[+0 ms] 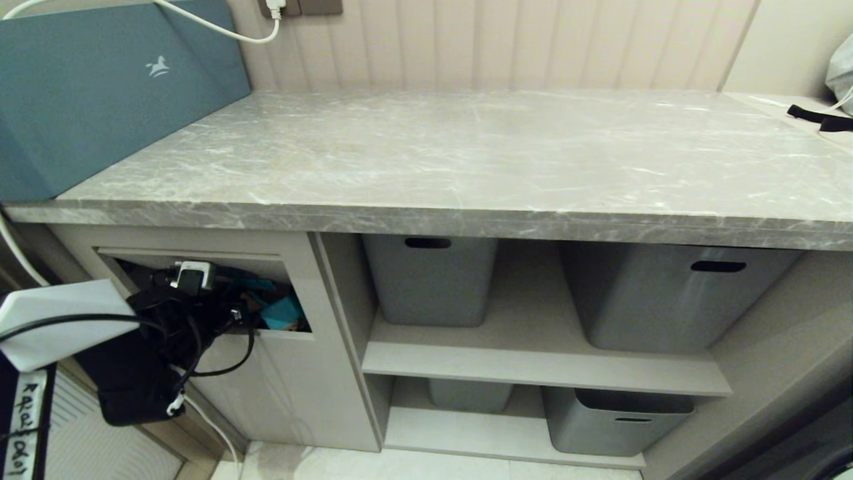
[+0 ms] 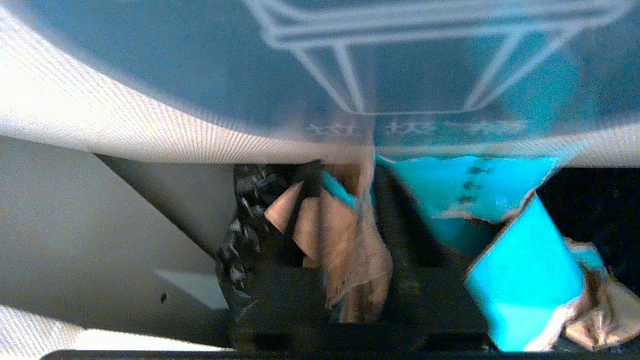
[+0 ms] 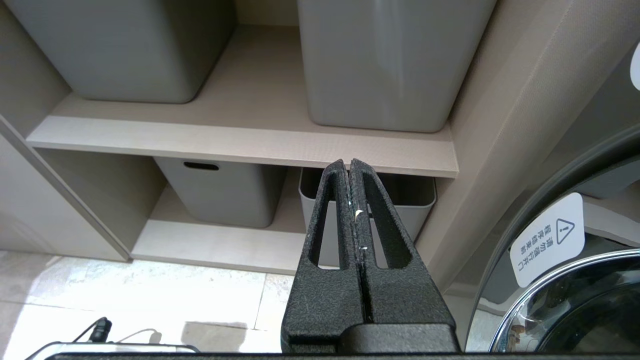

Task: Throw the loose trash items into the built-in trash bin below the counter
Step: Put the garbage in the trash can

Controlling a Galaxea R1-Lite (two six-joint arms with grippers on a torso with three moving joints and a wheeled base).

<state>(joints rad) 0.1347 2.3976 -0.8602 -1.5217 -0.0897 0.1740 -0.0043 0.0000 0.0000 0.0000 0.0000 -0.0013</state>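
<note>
A: Dropping step in hand, by my reading. Left gripper [image 1: 250,313] is pushed into the opening of the built-in trash bin [image 1: 293,380], under the left end of the table [image 1: 466,160]. The flap [image 2: 125,115] is tilted inward; its blue icon fills much of the top third of the left wrist view.

B: Jaw state, left?

A: Parted a little, seen from the wrist. A brown cardboard scrap [image 2: 345,240] lies between the two dark fingers [image 2: 415,250]. Cannot tell whether they pinch it or it merely hangs there.

B: Other trash?

A: A teal scrap with dark dots [image 2: 470,190] and a second teal-faced piece [image 2: 525,280] sit just beside the gripper, inside the bin mouth. A brown torn bit [image 2: 600,315] shows at the edge. In the head view only a teal corner [image 1: 283,313] shows in the opening. No scraps on the table top; just the large teal box [image 1: 100,87] at the far left.

B: Right arm?

A: Parked low. Right gripper [image 3: 352,165] has its jaws pressed together on nothing, pointing at the grey baskets [image 3: 385,60] on the shelf [image 3: 240,140].

B: Next move?

A: Judgement only: widen the left jaws fully so the brown scrap falls free, then draw straight back out of the opening. Risk: the scrap may snag on a finger, or the flap may catch the wrist cables [image 1: 200,333].
</note>
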